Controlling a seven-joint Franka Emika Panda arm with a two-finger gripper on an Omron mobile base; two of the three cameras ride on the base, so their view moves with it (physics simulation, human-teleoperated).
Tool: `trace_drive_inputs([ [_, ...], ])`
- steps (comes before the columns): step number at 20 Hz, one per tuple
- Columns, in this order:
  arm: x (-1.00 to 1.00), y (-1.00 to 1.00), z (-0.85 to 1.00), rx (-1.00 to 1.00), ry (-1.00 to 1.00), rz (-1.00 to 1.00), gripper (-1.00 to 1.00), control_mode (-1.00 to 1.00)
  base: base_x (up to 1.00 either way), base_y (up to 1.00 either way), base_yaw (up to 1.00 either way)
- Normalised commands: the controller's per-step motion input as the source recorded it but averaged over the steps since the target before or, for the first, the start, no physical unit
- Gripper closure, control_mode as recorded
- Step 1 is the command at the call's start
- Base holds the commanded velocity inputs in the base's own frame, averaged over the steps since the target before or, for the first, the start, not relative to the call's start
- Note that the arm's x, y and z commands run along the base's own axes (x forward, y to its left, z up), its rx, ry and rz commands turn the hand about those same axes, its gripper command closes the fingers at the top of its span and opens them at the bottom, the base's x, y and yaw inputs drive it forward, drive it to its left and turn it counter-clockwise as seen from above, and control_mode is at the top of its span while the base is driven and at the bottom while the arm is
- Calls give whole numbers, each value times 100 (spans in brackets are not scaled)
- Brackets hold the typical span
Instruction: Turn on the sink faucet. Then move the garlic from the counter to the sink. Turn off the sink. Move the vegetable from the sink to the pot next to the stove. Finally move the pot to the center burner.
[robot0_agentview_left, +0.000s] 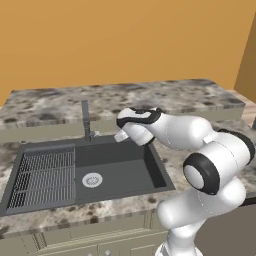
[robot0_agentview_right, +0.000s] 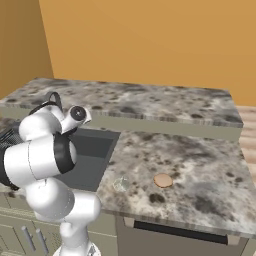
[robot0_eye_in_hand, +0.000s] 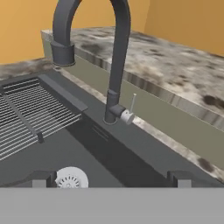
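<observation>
In the hand view the claw (robot0_eye_in_hand: 109, 181) has its two dark tips (robot0_eye_in_hand: 180, 178) spread wide apart at the bottom edge, released and grasping nothing, hanging over the dark-grey sink (robot0_eye_in_hand: 109, 153). Just past the tips lies the round silver drain (robot0_eye_in_hand: 70, 177), and to its left the wire grid rack (robot0_eye_in_hand: 30, 113) covers part of the basin floor. Beyond these, on the sink's back rim, stands the sink faucet (robot0_eye_in_hand: 117, 65): a slim dark-grey tube that rises upright, arches over and comes down to a thicker dark tip on the left, with a small pale side lever (robot0_eye_in_hand: 128, 114) at its base carrying a thin rod pointing up. No water shows under the spout. From the left base view the white arm reaches over the basin's right side toward the faucet (robot0_agentview_left: 86, 120), near its base but not touching it. In the right base view, on the speckled granite surface (robot0_agentview_right: 200, 165) to the right of the sink, lie a faint pale lump (robot0_agentview_right: 121, 183), too indistinct to say it is the garlic, and just beside it a flat tan round thing (robot0_agentview_right: 163, 180). Farthest back runs a raised granite ledge (robot0_agentview_left: 125, 97) under the orange wall (robot0_agentview_left: 125, 40).
</observation>
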Motion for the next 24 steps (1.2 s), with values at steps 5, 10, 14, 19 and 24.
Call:
trace_drive_inputs([
  [5,0,2,-2,0,-9,6,-100,-100,0,0,0],
  [10,0,2,-2,1,-2,6,-100,-100,0,0,0],
  [14,1,10,0,0,0,1,-100,-100,0,0,0],
  [19,16,4,0,1,0,0,-100,-100,0,0,0],
  [24,22,4,0,5,-3,0,-100,-100,0,0,0],
])
